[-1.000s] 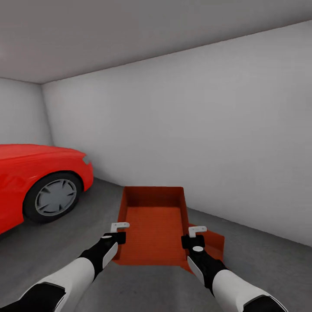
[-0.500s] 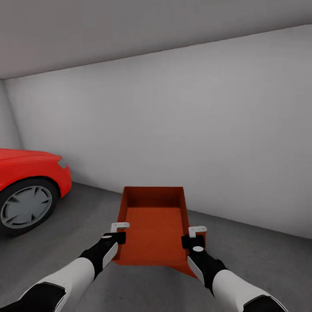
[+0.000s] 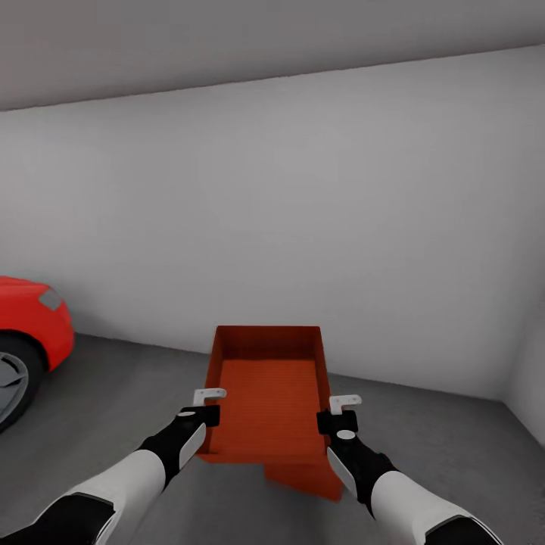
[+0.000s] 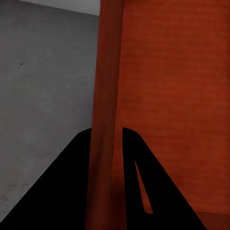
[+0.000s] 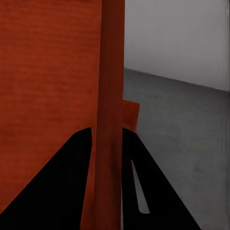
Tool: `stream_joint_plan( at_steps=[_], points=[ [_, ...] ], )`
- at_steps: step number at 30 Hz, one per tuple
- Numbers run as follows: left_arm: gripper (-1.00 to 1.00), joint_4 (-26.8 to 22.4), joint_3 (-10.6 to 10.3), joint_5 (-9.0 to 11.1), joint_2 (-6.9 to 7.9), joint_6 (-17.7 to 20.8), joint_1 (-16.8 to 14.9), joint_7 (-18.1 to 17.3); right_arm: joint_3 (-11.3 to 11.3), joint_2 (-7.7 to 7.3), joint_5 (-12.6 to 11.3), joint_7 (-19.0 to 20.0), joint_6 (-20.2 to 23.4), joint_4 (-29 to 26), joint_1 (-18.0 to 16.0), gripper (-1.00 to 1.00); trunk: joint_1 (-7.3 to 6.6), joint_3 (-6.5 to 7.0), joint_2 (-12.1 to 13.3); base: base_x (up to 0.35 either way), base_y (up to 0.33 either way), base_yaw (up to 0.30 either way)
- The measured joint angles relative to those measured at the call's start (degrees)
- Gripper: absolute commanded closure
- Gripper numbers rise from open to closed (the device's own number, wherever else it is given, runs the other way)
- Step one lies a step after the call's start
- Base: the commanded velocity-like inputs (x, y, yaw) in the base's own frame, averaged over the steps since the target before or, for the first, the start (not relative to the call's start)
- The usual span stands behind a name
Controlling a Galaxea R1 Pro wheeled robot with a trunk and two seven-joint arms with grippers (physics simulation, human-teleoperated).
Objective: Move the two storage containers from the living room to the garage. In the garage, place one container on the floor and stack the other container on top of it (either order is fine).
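A red-orange storage container (image 3: pixel 266 393) is carried in the garage between both arms, level and open side up, above the dark grey concrete floor (image 3: pixel 121 393); the second container (image 3: pixel 303 477) rests on the floor directly beneath its near right corner, largely hidden by it. The step in hand is judged to be the stacking; it is best done by first centring the carried bin over the lower one, since the two appear offset and perhaps differently turned, then lowering it slowly and kept level, both sides released only once it is seated.

The left gripper (image 3: pixel 203 407) is clamped on the bin's left wall; in the left wrist view that thin wall (image 4: pixel 106 120) runs upright between the two dark fingers (image 4: pixel 76 182), one outside and one inside the bin. The right gripper (image 3: pixel 339 412) is likewise clamped on the right wall (image 5: pixel 111 120), a finger (image 5: pixel 143 187) on either face; beyond it a corner of the lower bin (image 5: pixel 130 115) shows against the floor. A red car (image 3: pixel 30 318) stands well apart to the left, before the grey wall (image 3: pixel 303 227).
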Motion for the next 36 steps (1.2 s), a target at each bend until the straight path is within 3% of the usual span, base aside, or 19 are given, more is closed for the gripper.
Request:
stream_joint_plan(
  at_steps=[19, 36],
  points=[
    [1.00, 0.0, 0.0, 0.0, 0.01, 0.0, 0.0, 0.0, 0.0, 0.01, 0.0, 0.0, 0.0, 0.0, 0.0, 1.00, 0.00, 0.00, 0.0, 0.307, 0.193, -0.280],
    [1.00, 0.0, 0.0, 0.0, 0.00, 0.0, 0.0, 0.0, -0.1, 0.00, 0.1, 0.0, 0.0, 0.0, 0.0, 1.00, 0.00, 0.00, 0.0, 0.306, 0.186, -0.009]
  ],
)
